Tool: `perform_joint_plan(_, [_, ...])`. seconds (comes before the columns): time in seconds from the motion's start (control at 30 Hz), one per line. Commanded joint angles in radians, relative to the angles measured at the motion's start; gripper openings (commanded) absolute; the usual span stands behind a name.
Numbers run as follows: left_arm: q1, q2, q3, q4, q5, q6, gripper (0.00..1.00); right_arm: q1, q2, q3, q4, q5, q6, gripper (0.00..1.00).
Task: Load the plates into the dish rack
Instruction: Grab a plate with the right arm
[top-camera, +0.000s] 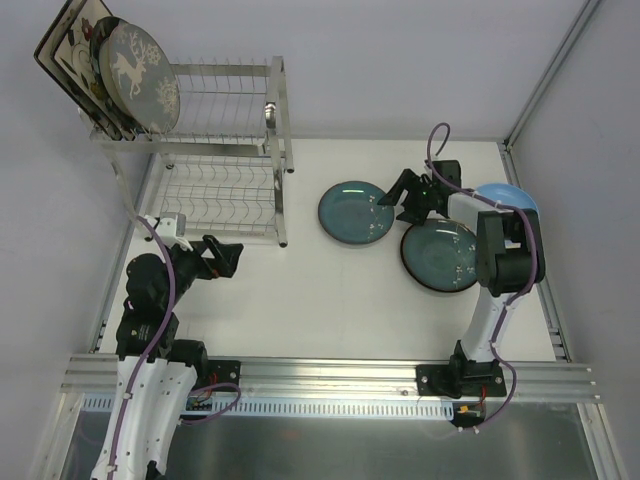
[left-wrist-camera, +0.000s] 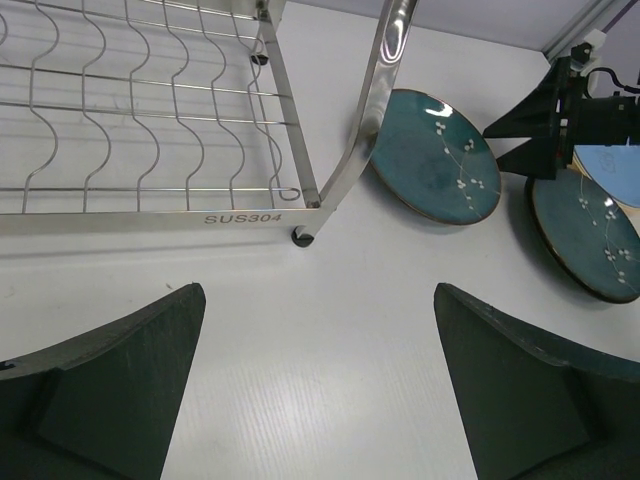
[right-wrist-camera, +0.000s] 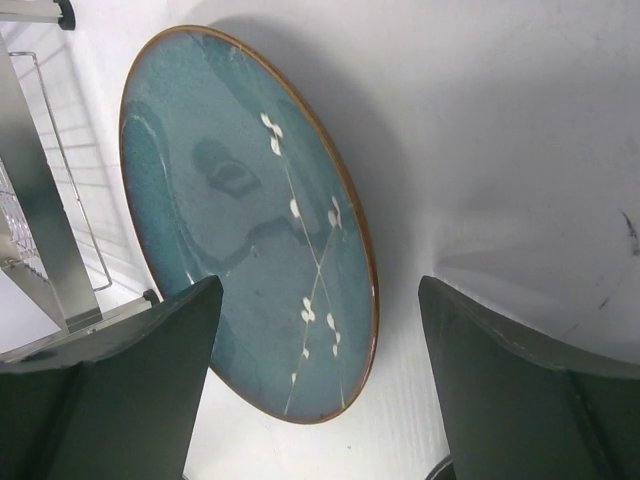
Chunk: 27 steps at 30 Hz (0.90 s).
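A white surface (top-camera: 330, 290) boxed in by pale walls (top-camera: 420, 60) carries the scene. At far left stands the rack (top-camera: 278, 100), a two-tier silver frame with wavy wire slots, its lower bar stamped SUS304 in the left wrist view. Plates stand on edge at the left end of its upper tier. The square plates (top-camera: 62, 40) with dark edges are at the back, and a round grey-blue deer plate (top-camera: 142, 72) stands in front, facing the camera. More plates sit between these, packed too tightly to count.

Near the rack's front right foot, the left pincer (top-camera: 232, 258) hovers with its jaws spread wide and nothing between them. Its fingers (left-wrist-camera: 110, 390) frame bare surface.

Well to the right of the rack, a teal plate (top-camera: 352, 212) with white blossom sprigs lies flat on the surface. The right pincer (top-camera: 397, 200) hangs at this plate's right rim with its jaws wide. One finger (right-wrist-camera: 110, 390) is over the glaze and the other over bare surface, with the rim between them. Whether either finger touches the plate cannot be told.

Just beside it, nearer the arms, a second teal plate (top-camera: 440, 258) lies flat, partly covered by the right arm (top-camera: 505, 260). At far right a light blue plate (top-camera: 505, 193) shows from behind that arm.
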Motion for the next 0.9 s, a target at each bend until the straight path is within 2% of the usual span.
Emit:
perform_joint_plan(0.0, [-0.012,0.008,0.006,0.006,0.041,-0.003,0.99,0.003,0.025,0.021,0.050,-0.040,-0.007,0.83])
perform_joint_plan(0.23, [-0.015,0.014,0.011,0.009,0.043,0.003,0.99,0.018,0.073,0.011,0.074,-0.103,-0.007,0.79])
perform_joint_plan(0.5, [-0.015,0.020,0.011,0.006,0.063,-0.002,0.99,0.033,0.114,-0.003,0.099,-0.150,-0.013,0.68])
perform_joint_plan(0.7, [-0.016,0.032,0.018,0.006,0.084,-0.005,0.99,0.039,0.125,-0.002,0.119,-0.169,-0.018,0.51])
perform_joint_plan(0.87, [-0.021,0.055,0.034,0.006,0.107,-0.016,0.99,0.041,0.110,0.000,0.136,-0.184,-0.010,0.31])
